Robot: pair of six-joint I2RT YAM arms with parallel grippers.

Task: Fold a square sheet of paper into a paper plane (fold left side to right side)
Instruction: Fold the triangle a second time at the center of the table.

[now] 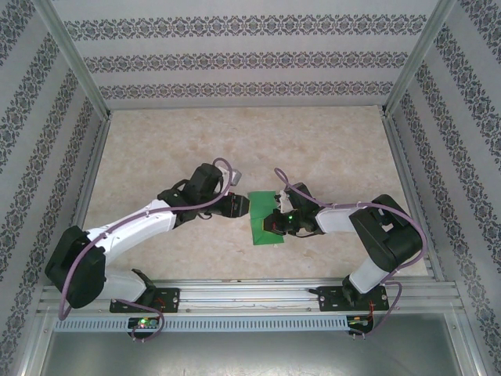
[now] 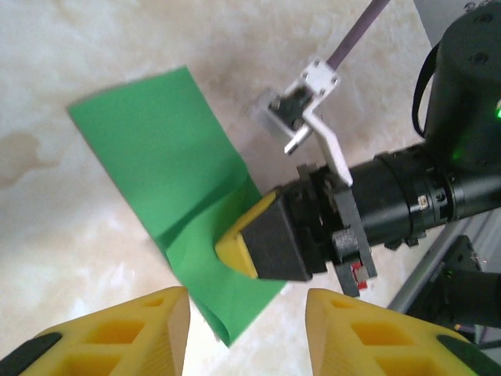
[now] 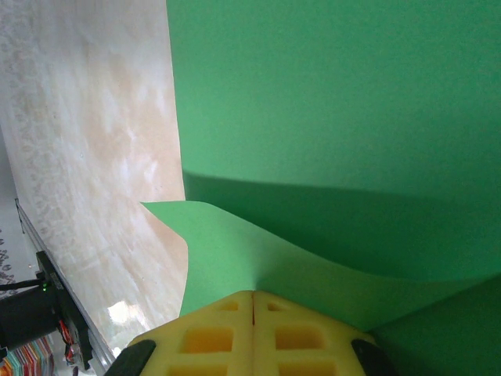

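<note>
The square sheet of paper (image 1: 262, 218) is bright green and lies doubled over as an upright rectangle mid-table; it has no paper plane form. My right gripper (image 1: 272, 224) reaches in from the right, shut on the paper's upper layer. In the right wrist view the sheet of paper (image 3: 329, 94) curls up into the closed seam of the right gripper (image 3: 252, 296). My left gripper (image 2: 246, 329) is open just left of the paper (image 2: 156, 149), its yellow fingers (image 2: 125, 333) apart with nothing between them. The right gripper's yellow fingertip (image 2: 239, 239) rests on the green sheet.
The marbled beige tabletop (image 1: 235, 141) is boxed in by patterned walls (image 1: 47, 117) with aluminium posts. A metal rail (image 1: 250, 294) runs along the near edge under both arm bases. The right arm's wrist camera bracket (image 2: 309, 94) and cable hang over bare table just right of the paper.
</note>
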